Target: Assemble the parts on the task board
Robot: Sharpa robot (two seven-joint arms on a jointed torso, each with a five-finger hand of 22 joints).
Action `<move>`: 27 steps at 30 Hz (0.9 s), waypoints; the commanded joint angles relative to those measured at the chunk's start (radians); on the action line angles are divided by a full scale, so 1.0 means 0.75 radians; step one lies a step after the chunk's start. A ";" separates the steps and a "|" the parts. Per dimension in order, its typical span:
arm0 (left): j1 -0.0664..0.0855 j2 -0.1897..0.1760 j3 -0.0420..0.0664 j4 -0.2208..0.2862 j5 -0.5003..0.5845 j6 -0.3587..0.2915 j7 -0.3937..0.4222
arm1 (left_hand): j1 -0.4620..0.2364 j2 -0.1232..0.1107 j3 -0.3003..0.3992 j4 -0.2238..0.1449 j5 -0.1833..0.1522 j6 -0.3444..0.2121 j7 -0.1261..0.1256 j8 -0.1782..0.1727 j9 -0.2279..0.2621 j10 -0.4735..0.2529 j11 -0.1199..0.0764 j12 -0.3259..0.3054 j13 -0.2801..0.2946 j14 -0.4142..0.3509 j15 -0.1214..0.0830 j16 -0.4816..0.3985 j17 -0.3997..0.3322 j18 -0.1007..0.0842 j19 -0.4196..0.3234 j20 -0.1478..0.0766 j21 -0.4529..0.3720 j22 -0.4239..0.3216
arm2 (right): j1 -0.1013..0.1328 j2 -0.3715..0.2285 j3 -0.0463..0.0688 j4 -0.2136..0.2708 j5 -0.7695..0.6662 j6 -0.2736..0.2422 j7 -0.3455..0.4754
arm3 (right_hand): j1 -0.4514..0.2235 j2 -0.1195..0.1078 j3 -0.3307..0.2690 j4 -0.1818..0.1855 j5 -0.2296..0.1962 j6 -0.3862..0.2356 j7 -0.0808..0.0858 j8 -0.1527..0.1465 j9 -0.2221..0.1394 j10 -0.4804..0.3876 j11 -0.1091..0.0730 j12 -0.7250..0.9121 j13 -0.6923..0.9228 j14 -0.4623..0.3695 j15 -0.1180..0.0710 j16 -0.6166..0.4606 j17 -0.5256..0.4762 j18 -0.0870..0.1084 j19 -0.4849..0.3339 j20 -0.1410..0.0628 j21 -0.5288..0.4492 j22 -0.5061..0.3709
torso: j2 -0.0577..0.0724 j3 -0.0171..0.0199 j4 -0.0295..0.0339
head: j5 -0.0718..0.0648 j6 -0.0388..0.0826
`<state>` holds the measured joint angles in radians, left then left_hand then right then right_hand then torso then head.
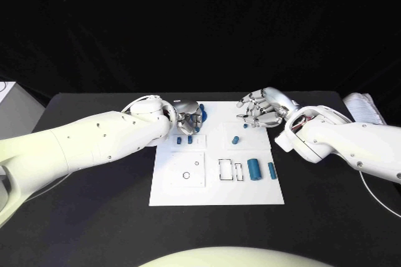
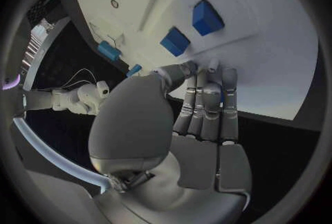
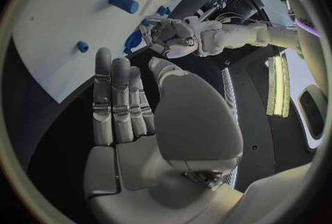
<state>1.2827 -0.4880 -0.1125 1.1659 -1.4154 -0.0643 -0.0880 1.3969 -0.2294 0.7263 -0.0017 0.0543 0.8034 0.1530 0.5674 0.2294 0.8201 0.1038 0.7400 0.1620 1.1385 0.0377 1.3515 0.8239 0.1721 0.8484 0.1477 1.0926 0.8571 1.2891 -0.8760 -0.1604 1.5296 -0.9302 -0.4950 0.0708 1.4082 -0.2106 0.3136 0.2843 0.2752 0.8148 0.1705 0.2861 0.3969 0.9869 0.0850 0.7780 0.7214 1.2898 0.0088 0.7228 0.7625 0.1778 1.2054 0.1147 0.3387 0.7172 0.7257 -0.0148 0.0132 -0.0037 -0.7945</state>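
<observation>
The white task board (image 1: 215, 189) lies in the middle of the table. Two small blue blocks (image 1: 185, 140) stand near its far left, also seen as blue blocks (image 2: 191, 29). A small blue part (image 1: 236, 141) sits further right. Two blue cylinders (image 1: 253, 169) lie beside dark slots (image 1: 226, 169). My left hand (image 1: 188, 117) hovers at the board's far left corner, with a long blue part (image 1: 201, 110) behind its fingers; the same blue part (image 3: 133, 41) sticks out beside that hand. Whether it is pinched stays hidden. My right hand (image 1: 263, 109) hangs over the far right corner, fingers straight, holding nothing.
A white box (image 1: 10, 105) stands at the table's left edge. A pale bundle (image 1: 364, 105) lies at the far right. A square inset with a small ring (image 1: 187, 174) takes up the board's near left.
</observation>
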 commanded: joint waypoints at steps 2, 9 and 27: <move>-0.003 0.007 -0.003 -0.001 0.020 0.017 0.036 | -0.005 0.023 0.003 -0.016 -0.004 0.031 -0.001 -0.027 0.000 0.045 -0.004 -0.049 -0.029 0.021 0.000 0.017 0.000 0.016 -0.013 -0.005 0.016 0.010 | -0.001 0.001 0.000 0.002 -0.002 0.007 0.014 | -0.005 0.002 0.009 0.000 0.005 -0.005 0.000 0.006 -0.001 -0.008 0.000 0.006 -0.001 0.008 0.001 -0.009 0.002 0.005 0.009 -0.002 -0.008 -0.001 | 0.000 -0.0011 0.0011 | -0.002 0.000; -0.003 0.007 -0.003 -0.006 0.035 -0.014 0.055 | -0.032 0.033 0.001 -0.022 -0.003 0.080 -0.007 -0.086 0.010 0.127 -0.011 -0.165 -0.077 0.043 -0.007 0.030 -0.013 0.012 0.005 -0.010 0.032 0.031 | -0.001 0.001 0.000 0.002 -0.002 0.008 0.013 | -0.007 0.002 0.013 0.001 0.007 -0.005 0.001 0.009 -0.002 -0.008 0.000 0.011 -0.005 0.010 0.001 -0.011 0.006 0.005 0.012 -0.003 -0.010 -0.004 | -0.001 -0.0007 0.0013 | -0.003 0.000; -0.007 -0.018 -0.003 0.002 0.101 -0.129 0.112 | -0.029 0.049 -0.004 -0.047 -0.002 0.181 -0.012 -0.139 0.044 0.285 -0.029 -0.306 -0.106 0.139 -0.026 0.063 0.055 -0.008 0.116 -0.026 0.092 0.111 | -0.001 0.002 0.000 0.001 -0.002 0.008 0.013 | -0.007 0.002 0.015 0.001 0.007 -0.004 0.000 0.010 -0.003 -0.008 0.000 0.012 -0.006 0.011 0.000 -0.012 0.008 0.005 0.013 -0.003 -0.011 -0.005 | 0.000 -0.0008 -0.0004 | -0.002 0.005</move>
<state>1.2780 -0.4991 -0.1155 1.1607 -1.3697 -0.1179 -0.0356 1.3781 -0.2032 0.7256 -0.0320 0.0535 0.9298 0.1445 0.4663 0.2629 1.0283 0.0838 0.5141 0.0828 1.2347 0.0162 1.3940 0.8645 0.1715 0.9296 0.1288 1.1570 0.9395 1.2891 -0.8749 -0.1604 1.5295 -0.9300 -0.4949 0.0707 1.4082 -0.2106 0.3196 0.2847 0.2752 0.8148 0.1705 0.2882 0.3961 0.9881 0.0861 0.7843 0.7182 1.2898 0.0088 0.7152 0.7667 0.1778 1.2091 0.1110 0.3348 0.7154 0.7247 -0.0151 0.0136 -0.0045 -0.7917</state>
